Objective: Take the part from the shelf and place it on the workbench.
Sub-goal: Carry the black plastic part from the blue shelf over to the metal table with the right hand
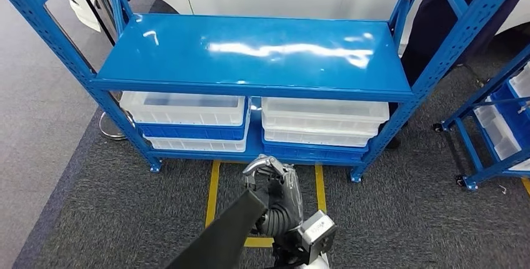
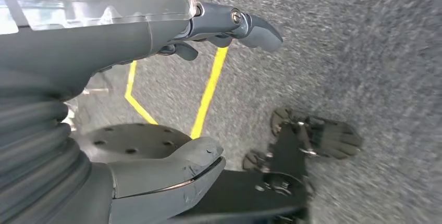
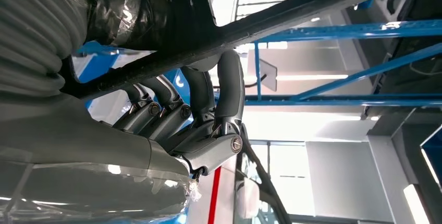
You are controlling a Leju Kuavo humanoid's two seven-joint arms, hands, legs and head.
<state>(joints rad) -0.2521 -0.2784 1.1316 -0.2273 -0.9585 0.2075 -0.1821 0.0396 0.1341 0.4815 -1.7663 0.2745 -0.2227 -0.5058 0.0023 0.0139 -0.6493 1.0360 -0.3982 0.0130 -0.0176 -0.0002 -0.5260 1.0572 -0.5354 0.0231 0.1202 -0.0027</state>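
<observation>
A blue metal shelf (image 1: 250, 50) stands on grey carpet (image 1: 406, 219) marked with yellow tape lines (image 1: 213, 191). Its glossy top board is bare of goods. On the lower board sit two stacks of white and blue plastic bins (image 1: 187, 119), side by side, the right stack (image 1: 322, 125) just beside the left.

Even bright overhead light; white glare streaks across glossy blue metal shelf top (image 1: 250, 50), soft shadow beneath it. Grey carpet floor (image 2: 365, 41) smeared by motion blur in left wrist view. Right wrist view backlit: bright ceiling strip lights (image 3: 312, 77) blown out behind shelf, foreground dark.
</observation>
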